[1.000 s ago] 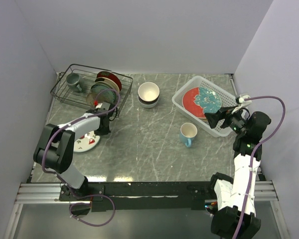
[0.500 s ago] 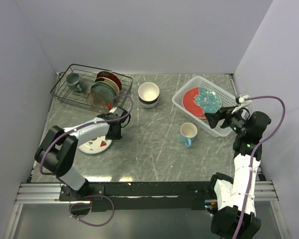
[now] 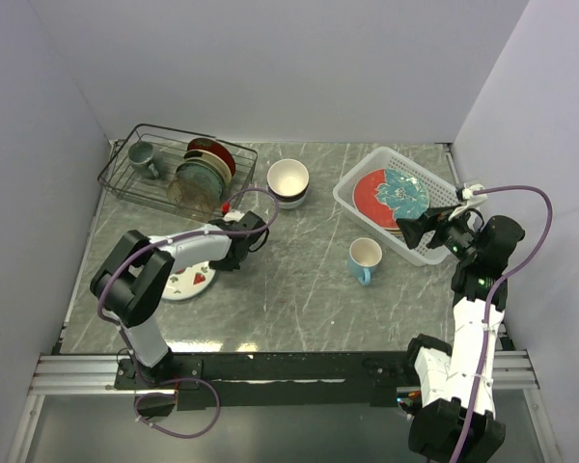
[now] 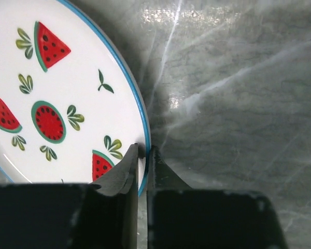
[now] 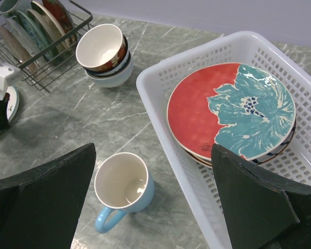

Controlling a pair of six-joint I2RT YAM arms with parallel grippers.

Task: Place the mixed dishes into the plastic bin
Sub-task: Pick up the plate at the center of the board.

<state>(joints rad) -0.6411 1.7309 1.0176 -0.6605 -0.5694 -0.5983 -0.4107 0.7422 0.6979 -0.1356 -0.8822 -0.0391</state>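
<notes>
White watermelon plate (image 4: 57,104), rim pinched in left hand (image 4: 142,160) (flat on counter (image 4: 238,78), edge only purchase); right hand (image 5: 154,150) spread wide.

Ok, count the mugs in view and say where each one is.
2. A light blue ceramic mug stands on the table beside the white plastic lattice bin; a grey-green mug sits in the black wire rack. None seems hidden.
</notes>
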